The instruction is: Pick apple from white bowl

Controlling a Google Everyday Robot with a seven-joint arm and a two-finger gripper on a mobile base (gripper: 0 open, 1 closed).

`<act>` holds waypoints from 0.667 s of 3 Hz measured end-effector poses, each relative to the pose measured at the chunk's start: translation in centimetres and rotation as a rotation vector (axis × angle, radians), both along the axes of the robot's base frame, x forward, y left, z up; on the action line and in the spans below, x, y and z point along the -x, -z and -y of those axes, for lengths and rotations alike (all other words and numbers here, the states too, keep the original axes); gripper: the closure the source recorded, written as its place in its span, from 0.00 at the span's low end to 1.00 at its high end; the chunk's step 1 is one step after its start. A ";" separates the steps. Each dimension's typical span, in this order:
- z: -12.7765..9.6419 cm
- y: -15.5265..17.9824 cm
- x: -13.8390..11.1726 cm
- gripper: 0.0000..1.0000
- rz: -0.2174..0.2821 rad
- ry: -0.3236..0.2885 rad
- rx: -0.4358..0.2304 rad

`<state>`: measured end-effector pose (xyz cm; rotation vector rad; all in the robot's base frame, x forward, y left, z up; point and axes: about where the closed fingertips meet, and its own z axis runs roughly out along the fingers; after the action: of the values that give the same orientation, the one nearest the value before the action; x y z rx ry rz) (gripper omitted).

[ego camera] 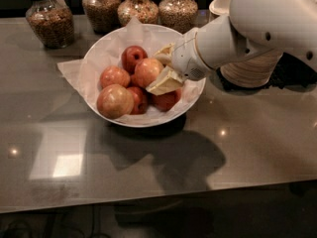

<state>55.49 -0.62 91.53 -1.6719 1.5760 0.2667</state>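
The white bowl (106, 46), lined with crinkled white paper, stands on the grey counter and holds several apples. The large light red-orange apple (143, 71) lies in the middle of the pile. My gripper (154, 72) reaches into the bowl from the right. Its two pale fingers sit on either side of this apple, one at the top right (165, 54) and one at the lower right (164, 82), both against its skin. The apple still rests among the others. The white arm (257, 24) hides the bowl's right rim.
A smaller dark red apple (132, 56) lies behind it and a yellow-tan apple (115, 101) in front left. Several glass jars (48, 20) of grains line the back edge. Stacked tan paper bowls (250, 72) stand right of the bowl, under my arm.
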 end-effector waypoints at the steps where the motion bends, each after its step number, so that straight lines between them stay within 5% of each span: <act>1: 1.1 -2.7 -0.4 1.00 -0.044 -0.017 -0.187; 2: 2.4 -5.3 -0.7 1.00 -0.079 -0.018 -0.313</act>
<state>56.20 -3.03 96.84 -1.4468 1.4892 0.5652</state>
